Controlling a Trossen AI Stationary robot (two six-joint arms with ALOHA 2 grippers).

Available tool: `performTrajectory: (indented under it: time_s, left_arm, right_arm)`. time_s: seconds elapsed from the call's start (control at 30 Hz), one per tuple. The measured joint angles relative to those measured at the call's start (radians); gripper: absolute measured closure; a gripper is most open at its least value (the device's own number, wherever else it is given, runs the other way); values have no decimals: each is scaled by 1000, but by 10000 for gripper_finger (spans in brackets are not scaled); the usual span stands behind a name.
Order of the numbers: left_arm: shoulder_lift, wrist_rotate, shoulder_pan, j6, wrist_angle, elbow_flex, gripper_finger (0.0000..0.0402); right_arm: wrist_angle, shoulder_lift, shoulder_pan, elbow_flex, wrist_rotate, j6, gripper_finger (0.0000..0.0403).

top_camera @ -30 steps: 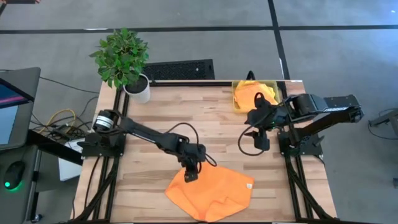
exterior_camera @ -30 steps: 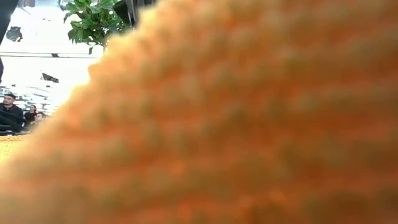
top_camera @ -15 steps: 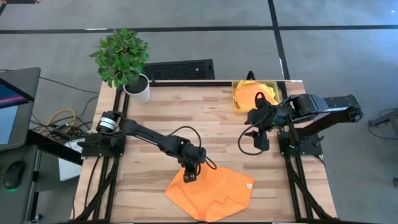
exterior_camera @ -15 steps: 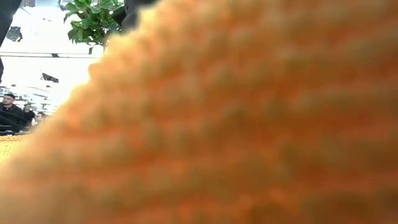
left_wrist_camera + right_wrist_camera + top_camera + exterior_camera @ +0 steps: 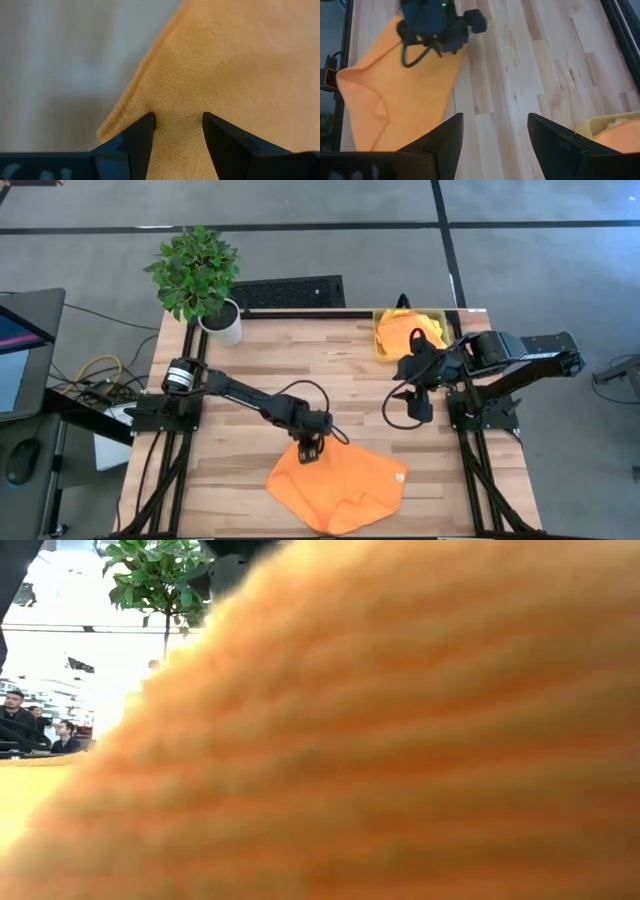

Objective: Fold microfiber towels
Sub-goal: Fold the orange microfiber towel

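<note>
Potted plant [image 5: 197, 275]: far-left corner of the wooden table [image 5: 340, 370], clear of the work.
Left gripper [image 5: 308, 449]: at the far-left corner of the orange towel [image 5: 345, 485], fingers [image 5: 140, 137] open around that corner, cloth lying loose in the wide gap.
Orange towel: near-centre of the table, lying as a rumpled diamond, creased along its near edge, near corner at the table's near edge.
Key relation: bulk of the towel lies to the near-right of the left jaws; long axis runs from the far-left corner toward the near-right; left arm clearly nearer, right arm well apart; a fold likely means carrying this corner across to the opposite side.
Right gripper [image 5: 418, 402]: hovering above bare wood at the right side, fingers [image 5: 445, 137] spread wide, holding nothing.
Yellow bin [image 5: 383, 340]: far-right of the table, more orange and yellow cloth inside.
Hidden: low view almost wholly blocked by orange cloth close to the lens; bin contents too heaped to count; towel's underside folds not readable.
</note>
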Motion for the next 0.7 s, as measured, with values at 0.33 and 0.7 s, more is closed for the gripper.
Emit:
performTrajectory:
  time_s: [0.33, 0.7]
  left_arm:
    - [3, -180, 91, -50, -21, -3, 233]
    - [5, -226, 231, -67, -21, -4, 232]
  right_arm:
    - [-1, 0, 0, 0, 0, 0, 159]
    - [-1, 0, 0, 0, 0, 0, 159]
